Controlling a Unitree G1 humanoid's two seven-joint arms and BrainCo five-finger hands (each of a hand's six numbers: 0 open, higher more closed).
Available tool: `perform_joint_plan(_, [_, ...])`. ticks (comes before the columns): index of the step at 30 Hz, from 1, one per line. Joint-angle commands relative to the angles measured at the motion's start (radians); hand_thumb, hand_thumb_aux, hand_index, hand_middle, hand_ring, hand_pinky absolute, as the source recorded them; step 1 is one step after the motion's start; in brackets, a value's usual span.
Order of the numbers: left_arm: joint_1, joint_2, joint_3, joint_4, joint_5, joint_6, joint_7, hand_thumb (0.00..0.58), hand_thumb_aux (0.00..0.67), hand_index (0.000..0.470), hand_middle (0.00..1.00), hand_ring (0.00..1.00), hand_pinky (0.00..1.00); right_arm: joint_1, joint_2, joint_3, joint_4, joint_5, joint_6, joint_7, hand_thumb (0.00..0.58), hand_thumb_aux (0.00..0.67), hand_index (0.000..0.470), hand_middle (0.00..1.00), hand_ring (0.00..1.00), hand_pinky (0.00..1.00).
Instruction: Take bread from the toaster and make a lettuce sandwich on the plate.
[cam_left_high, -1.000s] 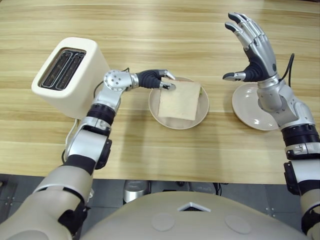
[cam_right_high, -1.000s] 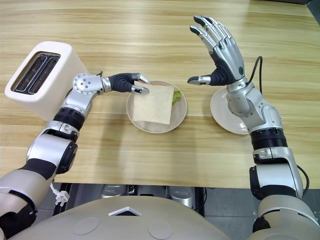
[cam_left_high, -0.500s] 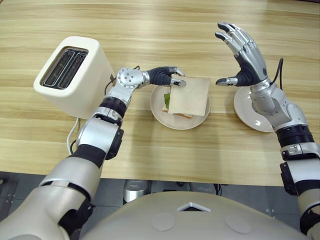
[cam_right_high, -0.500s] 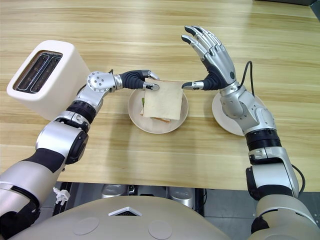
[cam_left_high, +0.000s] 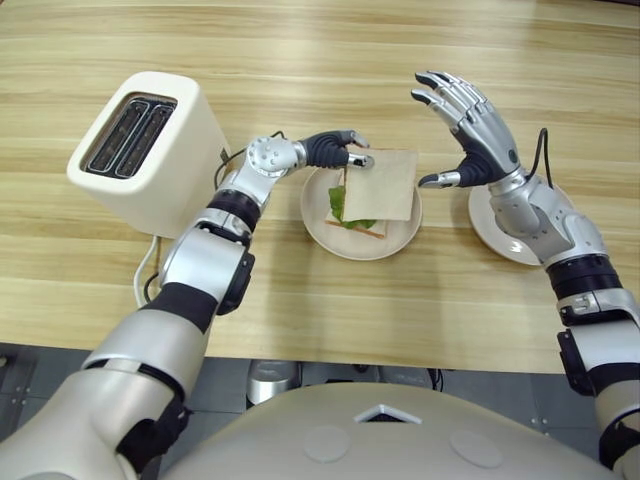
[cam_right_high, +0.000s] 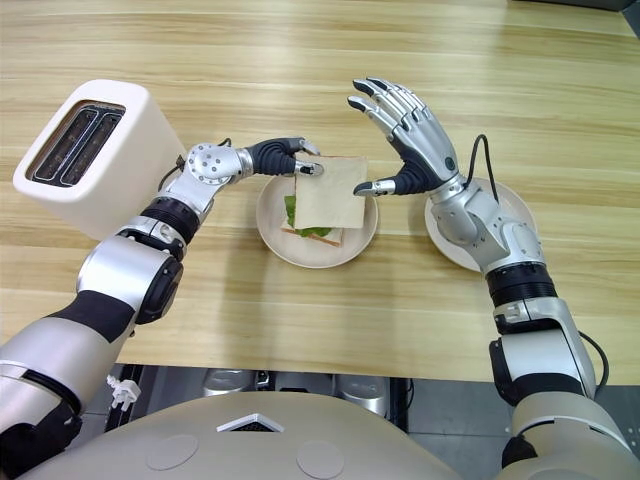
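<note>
— Where's the bread?
— Past the toaster (cam_left_high: 140, 150), my left hand (cam_left_high: 335, 150) pinches the top slice (cam_left_high: 385, 185) by its corner, tilted above the lettuce (cam_left_high: 345, 205) on the plate (cam_left_high: 350, 247).
— Your right?
— My right hand (cam_left_high: 475, 130) is spread wide and holds nothing. Its thumb may touch the slice's edge; I can't tell.
— The risk?
— A corner pinch is weak. The slice could swing, land crooked or drag the lettuce off.

Bread slice (cam_left_high: 386, 187) tilted over lettuce (cam_left_high: 341, 206) on plate (cam_left_high: 358, 248); toaster (cam_left_high: 145, 150) seemingly empty.
</note>
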Motion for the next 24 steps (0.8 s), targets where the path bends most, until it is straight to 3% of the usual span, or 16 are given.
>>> perform_joint_plan(1, [-0.020,-0.002,-0.061,0.026,0.089,0.038,0.061,0.580,0.670,0.460,1.00,1.00,1.00,0.008,-0.008,0.007,-0.018,-0.012,-0.011,0.001,0.000,0.000,0.000,0.00,0.00,0.00])
perform_joint_plan(12, [-0.030,-0.001,-0.164,0.039,0.240,0.077,0.200,0.580,0.670,0.460,1.00,1.00,1.00,0.028,-0.037,0.024,-0.051,-0.030,-0.038,0.039,0.000,0.000,0.000,0.00,0.00,0.00])
perform_joint_plan(18, [-0.032,-0.002,-0.175,0.045,0.266,0.080,0.232,0.580,0.670,0.460,1.00,1.00,1.00,0.056,-0.109,0.130,-0.057,-0.073,-0.097,0.217,0.000,0.000,0.000,0.00,0.00,0.00])
perform_joint_plan(24, [-0.033,-0.002,-0.182,0.048,0.273,0.082,0.247,0.580,0.670,0.460,1.00,1.00,1.00,0.075,-0.146,0.186,-0.094,-0.102,-0.051,0.377,0.000,0.000,0.000,0.00,0.00,0.00])
